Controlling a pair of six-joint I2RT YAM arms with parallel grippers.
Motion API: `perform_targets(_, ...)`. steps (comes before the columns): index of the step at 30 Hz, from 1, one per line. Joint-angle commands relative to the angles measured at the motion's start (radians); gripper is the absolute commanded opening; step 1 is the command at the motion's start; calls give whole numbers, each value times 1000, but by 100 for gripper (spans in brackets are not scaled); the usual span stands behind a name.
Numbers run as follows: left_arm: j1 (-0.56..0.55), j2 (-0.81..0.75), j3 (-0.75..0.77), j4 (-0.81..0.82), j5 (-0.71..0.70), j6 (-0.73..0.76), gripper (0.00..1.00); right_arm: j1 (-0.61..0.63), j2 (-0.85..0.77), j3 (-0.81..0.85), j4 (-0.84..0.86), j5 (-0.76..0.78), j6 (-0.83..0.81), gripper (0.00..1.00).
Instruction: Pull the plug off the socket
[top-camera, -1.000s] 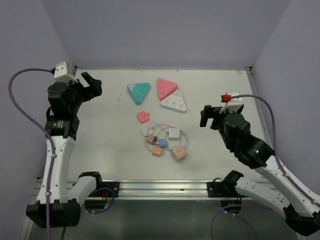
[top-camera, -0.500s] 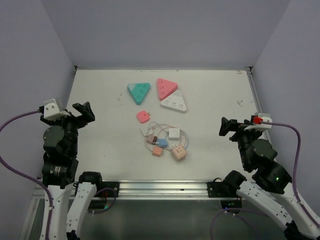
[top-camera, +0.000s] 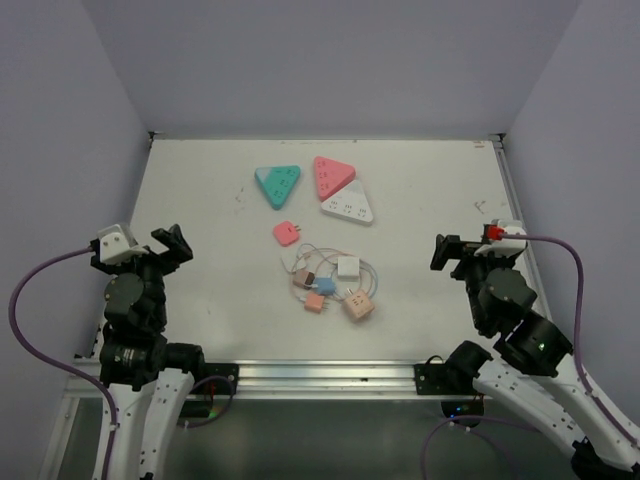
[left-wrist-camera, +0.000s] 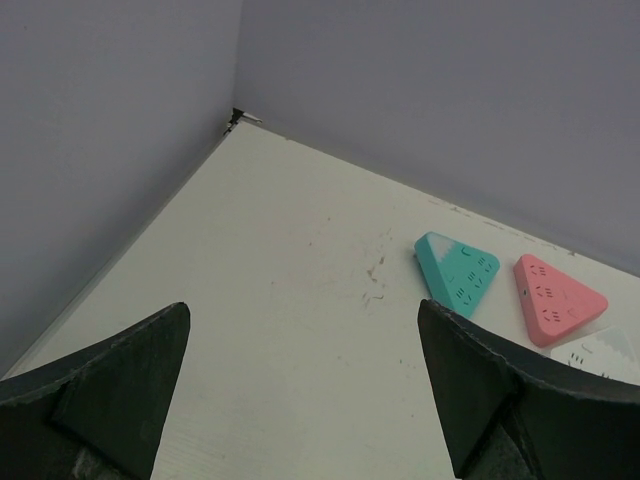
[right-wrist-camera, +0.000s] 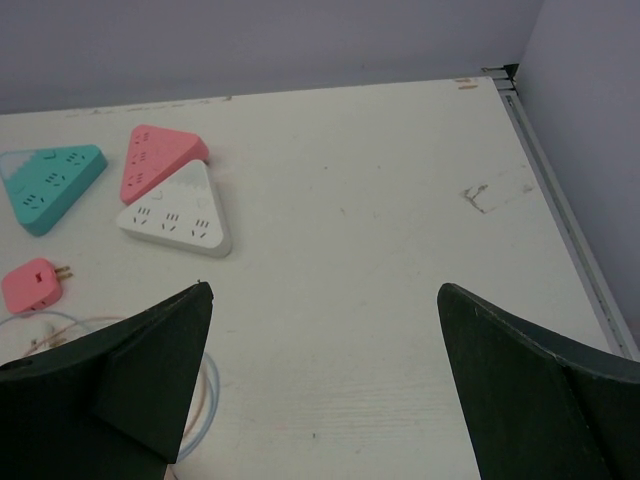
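Three triangular sockets lie at the back middle of the table: teal (top-camera: 278, 183), pink (top-camera: 332, 175) and white (top-camera: 348, 207). No plug shows in any of them. A pink plug (top-camera: 288, 233) lies loose just in front of them. A tangle of plugs and thin cables (top-camera: 330, 285) lies nearer still. My left gripper (top-camera: 170, 245) hangs open over the left side, far from the sockets. At the right side my right gripper (top-camera: 450, 250) is open too. Between the left gripper (left-wrist-camera: 302, 305) fingertips is bare table, with the teal socket (left-wrist-camera: 458, 272) beyond. The right gripper (right-wrist-camera: 325, 286) is empty as well.
Purple walls close the table (top-camera: 200, 200) in on three sides, and a metal rail (top-camera: 330, 375) runs along the near edge. In the tangle are a white plug (top-camera: 348, 267), a blue one (top-camera: 325, 285), an orange one (top-camera: 315, 302) and a peach cube (top-camera: 358, 307).
The left arm has drawn back toward the near edge and sunk lower; the right arm has shifted slightly outward. The left gripper opened slightly wider. The sockets and plugs have not moved.
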Motion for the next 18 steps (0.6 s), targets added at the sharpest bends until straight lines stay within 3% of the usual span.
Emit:
perform_targets(1, -3, 27, -4, 63, -11, -10, 100, -1, 7, 24, 47, -8, -19, 99)
perform_targets(18, -5, 21, -12, 68, -8, -10, 100, -1, -33, 11, 66, -35, -41, 99)
